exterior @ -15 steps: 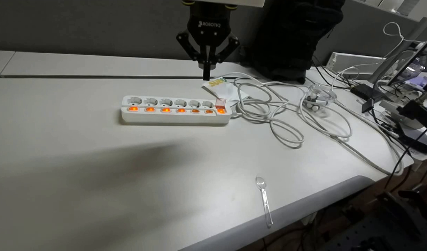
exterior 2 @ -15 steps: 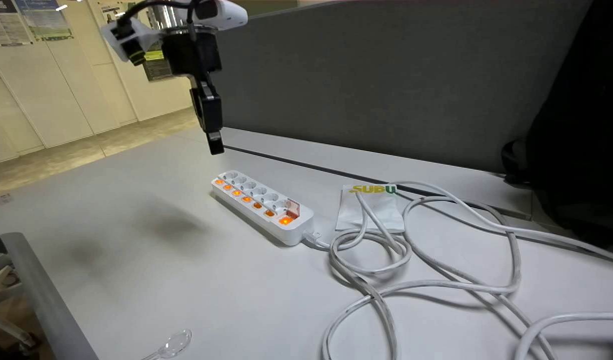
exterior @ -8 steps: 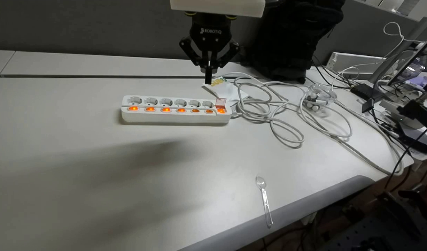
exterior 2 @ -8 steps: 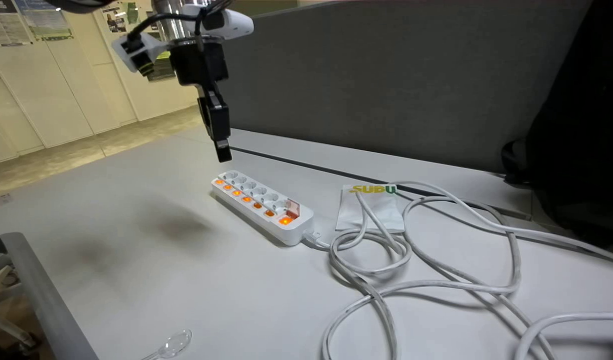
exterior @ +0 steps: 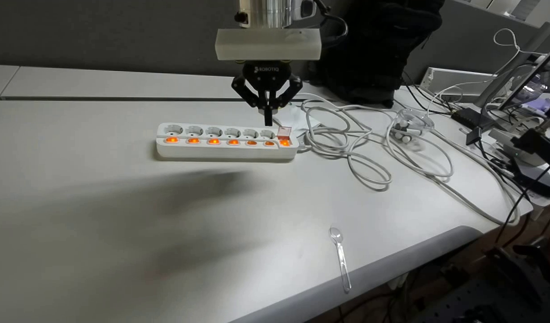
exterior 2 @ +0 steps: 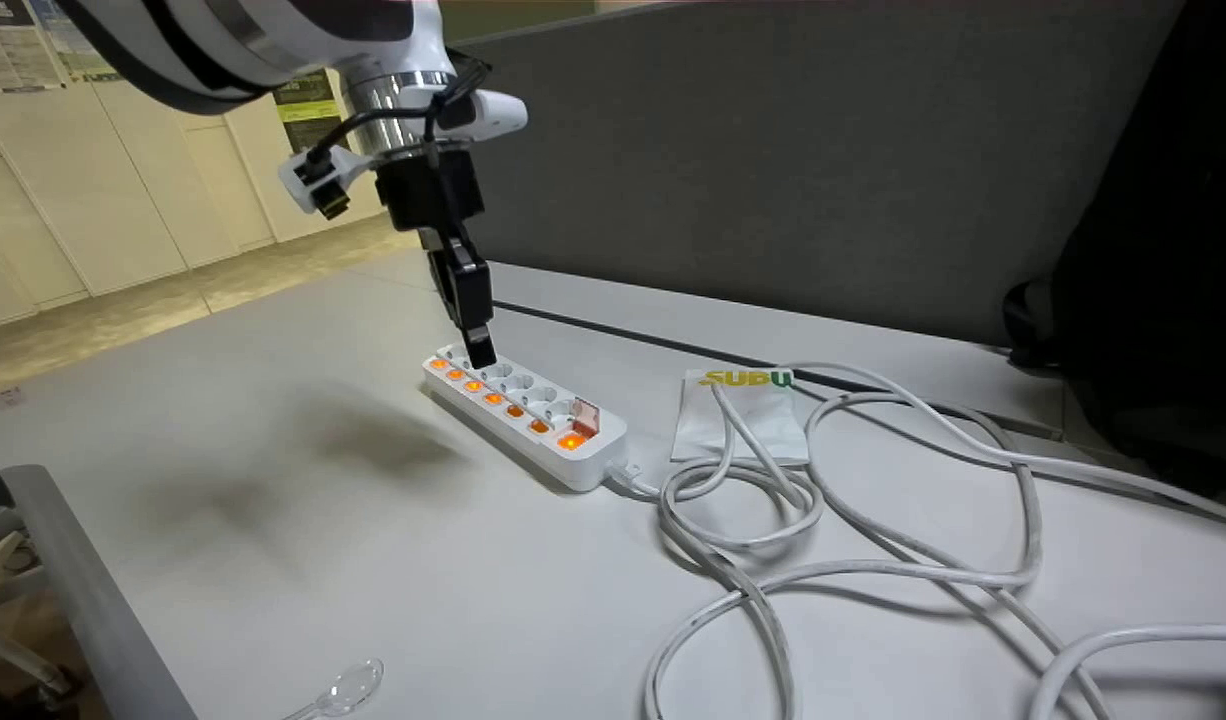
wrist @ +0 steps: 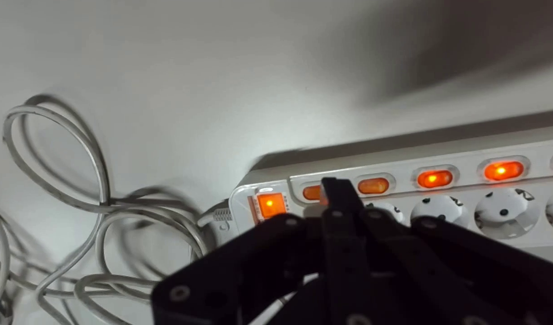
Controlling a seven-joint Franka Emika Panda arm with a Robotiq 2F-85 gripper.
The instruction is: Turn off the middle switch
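Observation:
A white power strip (exterior: 225, 153) lies flat on the table and shows in all views (exterior 2: 535, 449) (wrist: 394, 156). It has a row of sockets and a row of orange switches. A switch near the middle of the row (exterior: 233, 141) is lit, also in the wrist view (wrist: 434, 179). Two switches beside the larger lit end switch (exterior: 284, 142) look dim (exterior: 251, 143) (exterior: 269, 143). My gripper (exterior: 268, 120) has its fingers together and empty, pointing down above the strip's cord end. In the wrist view, its fingertip (wrist: 340, 187) partly covers the dim switch nearest the end switch (wrist: 311, 192).
A raised red clear cover (exterior: 284, 132) stands by the end switch. A looped white cable (exterior: 369, 172) and a white paper packet (exterior 2: 738, 420) lie beside the strip. A clear plastic spoon (exterior: 340, 255) lies near the front edge. A black backpack (exterior: 369, 49) stands at the back.
My gripper has moved down, closer to the power strip, with its fingers still together. The strip and its switch lights look the same.

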